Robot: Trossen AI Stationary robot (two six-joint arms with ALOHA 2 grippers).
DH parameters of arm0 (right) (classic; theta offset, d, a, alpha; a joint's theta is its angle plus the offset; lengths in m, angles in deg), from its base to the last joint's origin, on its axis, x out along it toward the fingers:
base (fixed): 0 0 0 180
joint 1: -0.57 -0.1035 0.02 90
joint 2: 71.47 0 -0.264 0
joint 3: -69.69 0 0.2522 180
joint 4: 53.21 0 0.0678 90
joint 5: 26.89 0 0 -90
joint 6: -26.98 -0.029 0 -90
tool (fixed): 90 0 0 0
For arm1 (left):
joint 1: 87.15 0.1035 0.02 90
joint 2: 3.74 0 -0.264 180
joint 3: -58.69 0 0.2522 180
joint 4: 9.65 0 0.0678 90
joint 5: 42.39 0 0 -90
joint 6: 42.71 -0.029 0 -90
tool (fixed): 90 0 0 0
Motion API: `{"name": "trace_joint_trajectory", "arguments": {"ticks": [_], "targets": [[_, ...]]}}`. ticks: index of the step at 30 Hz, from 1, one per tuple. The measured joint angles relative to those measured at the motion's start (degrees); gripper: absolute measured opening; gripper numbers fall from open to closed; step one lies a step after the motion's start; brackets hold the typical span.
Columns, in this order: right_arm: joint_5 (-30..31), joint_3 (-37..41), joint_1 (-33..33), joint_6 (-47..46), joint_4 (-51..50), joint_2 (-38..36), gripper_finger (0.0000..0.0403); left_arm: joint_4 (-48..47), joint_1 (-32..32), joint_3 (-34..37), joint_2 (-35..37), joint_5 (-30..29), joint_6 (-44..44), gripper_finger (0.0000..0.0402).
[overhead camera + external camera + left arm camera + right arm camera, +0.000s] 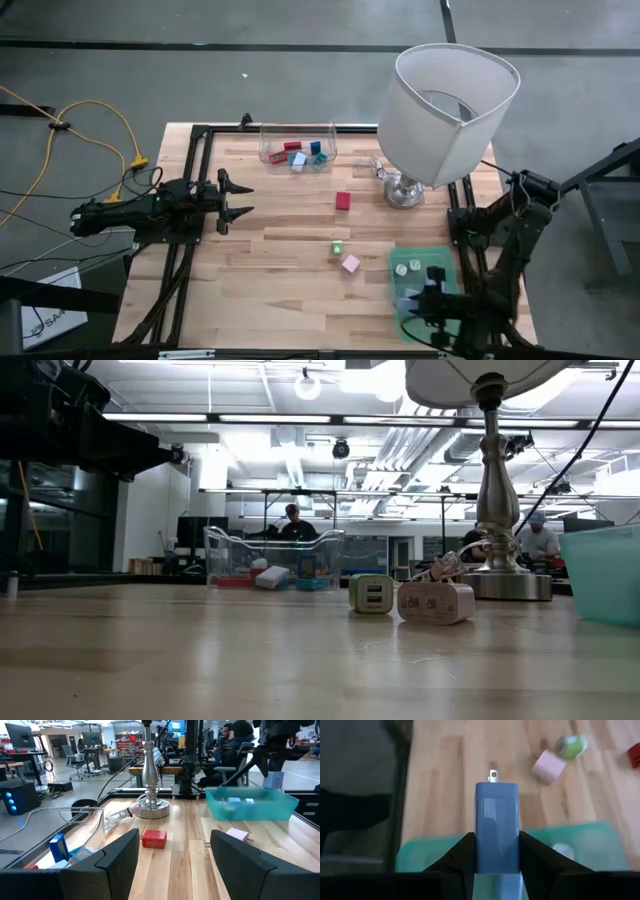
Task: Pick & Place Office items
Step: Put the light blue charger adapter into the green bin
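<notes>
One blue charger [496, 825] clamped in right tool [496, 852] over teal bin [580, 837], likely for drop-in; left tool [172, 855] parted, idle above worktop [290, 260].

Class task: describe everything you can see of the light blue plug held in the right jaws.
The light blue plug is a smooth, plastic-looking rectangular block with metal prongs at its far end. The right gripper clamps it between two dark fingers, one on each long side, above the teal tray near the table's front right corner.
</notes>
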Motion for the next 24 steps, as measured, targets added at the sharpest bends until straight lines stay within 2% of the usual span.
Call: {"name": "trace_joint_trajectory", "arguments": {"ticks": [8,24], "targets": [[-0.2,0.0,-5.6,-10.2,-7.7,0.0,0.0114,0.0,0.0,0.0,0.0,0.0,0.0,0.0237],[-0.6,0.1,-8.4,-15.9,-7.5,4.9,0.0111,0.0,0.0,0.0,0.0,0.0,0.0,0.0237]]}}
